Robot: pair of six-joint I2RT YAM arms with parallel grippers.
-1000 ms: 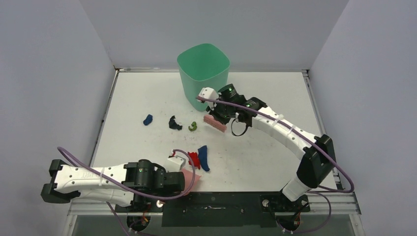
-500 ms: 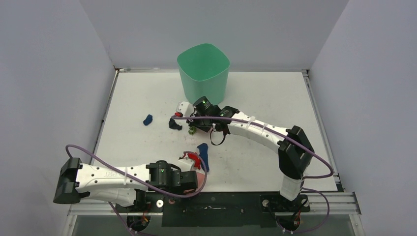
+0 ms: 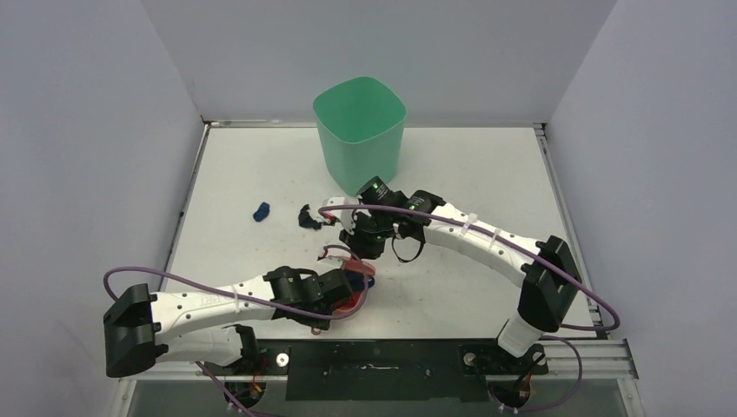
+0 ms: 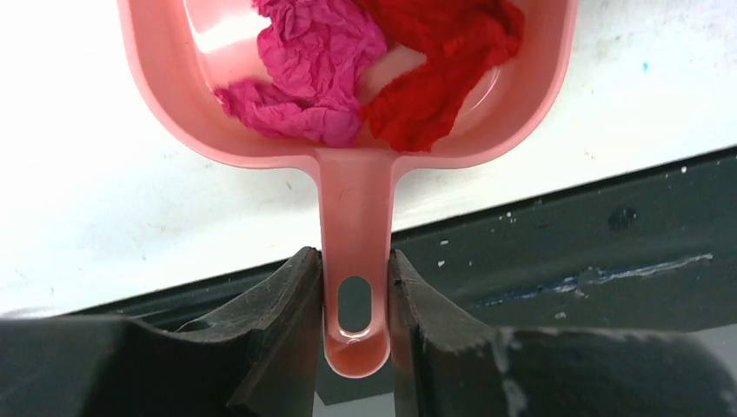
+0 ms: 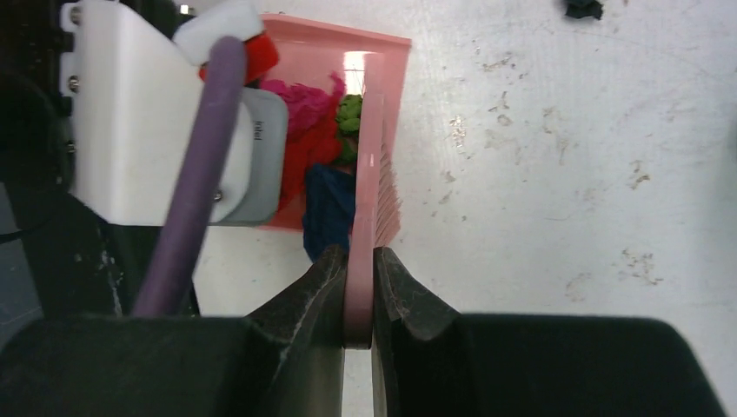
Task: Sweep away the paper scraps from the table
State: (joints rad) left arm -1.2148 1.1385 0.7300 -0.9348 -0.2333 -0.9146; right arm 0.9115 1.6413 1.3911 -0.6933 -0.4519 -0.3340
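Grey-walled cell, flat white tabletop (image 3: 487, 174), green plastic bin (image 3: 359, 130) at the back.

Overhead: left gripper (image 3: 330, 313) and right gripper (image 3: 361, 252) work close together near the front edge. Two loose paper scraps (image 3: 260, 211) sit off to the left of the right gripper. One is dark blue; the black crumple (image 3: 306, 217) is the nearer.

Left wrist: fingers are clamped on the stem of the pink plastic dustpan (image 4: 355, 200), at its hang hole. The pan is straight ahead of the fingers, with a magenta wad (image 4: 304, 69) and a red wad (image 4: 434, 69) inside.

Right wrist: fingers are pinched tight on the flat handle of the pink hand brush (image 5: 372, 148), bristles ahead and facing right. Just left of the brush, a green bit (image 5: 349, 113) is in the pan and a dark blue strip (image 5: 328, 208) is at its lip.

My read: the scraps are featherweight, soft and springy. They'll skid or roll, and flick off if I hit them fast. No pinching. I'd push from behind with the bristles, slow strokes. The smooth pan stem could twist in the grip.
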